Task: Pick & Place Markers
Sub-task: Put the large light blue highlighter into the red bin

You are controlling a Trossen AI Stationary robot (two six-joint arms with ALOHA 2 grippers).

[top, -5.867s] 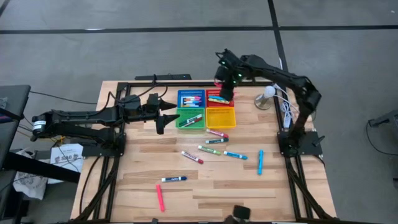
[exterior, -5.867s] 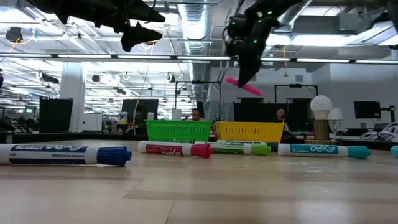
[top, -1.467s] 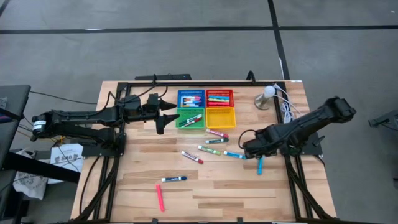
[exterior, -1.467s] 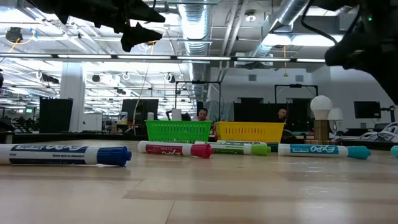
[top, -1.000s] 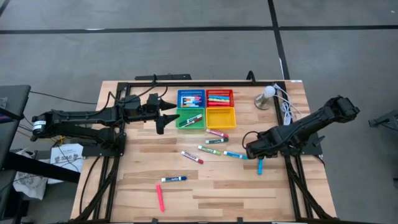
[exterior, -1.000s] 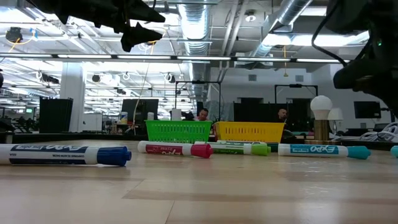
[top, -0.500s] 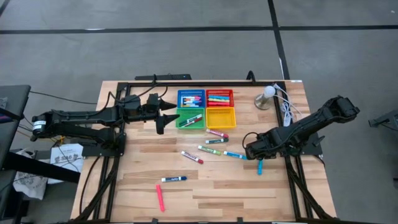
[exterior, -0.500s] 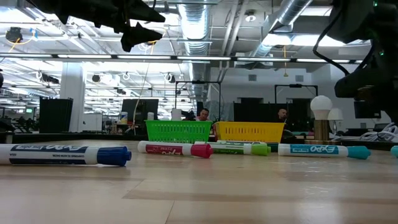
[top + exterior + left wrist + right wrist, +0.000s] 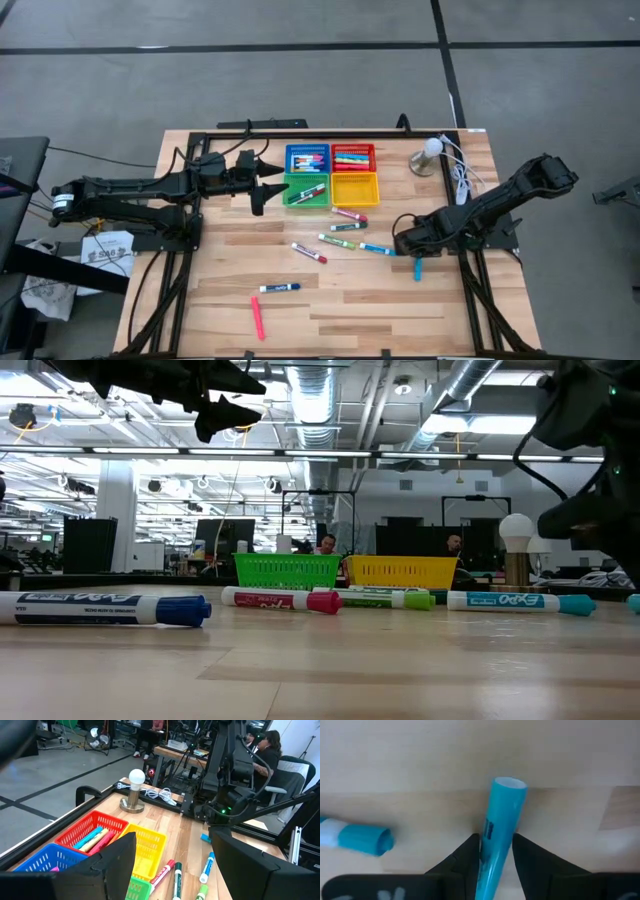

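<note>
Right end effector point(image 9: 415, 253) low at the desk point(image 9: 400, 320), right of centre, fingers point(image 9: 465, 857) part open on both sides of the cyan marker point(image 9: 497, 827), not yet closed on it. Marker lying on the wood in the wrist view, far end free past the fingertips; in the high view only its lower end point(image 9: 417, 268) visible beyond the wrist. Not lifted off the desk.

Left end effector point(image 9: 268, 186) above the desk's left side, just left of the green basket point(image 9: 308, 192), fingers point(image 9: 117, 860) spread, nothing between them.

Baskets in a two-by-two block at the desk's back centre: blue point(image 9: 307, 158), red point(image 9: 354, 157), green, yellow point(image 9: 355, 188). Markers inside blue, red and green; yellow bare.

Loose markers on the desk:
- pink-capped point(image 9: 349, 214), just in front of yellow basket
- green-capped pair point(image 9: 340, 240), centre
- teal-capped point(image 9: 378, 249), just left of right end effector
- red-capped point(image 9: 309, 252), centre left
- blue-capped point(image 9: 279, 288), front
- pink point(image 9: 257, 318), front left

Lamp point(image 9: 429, 155) with white cable point(image 9: 462, 180) at back right corner.
</note>
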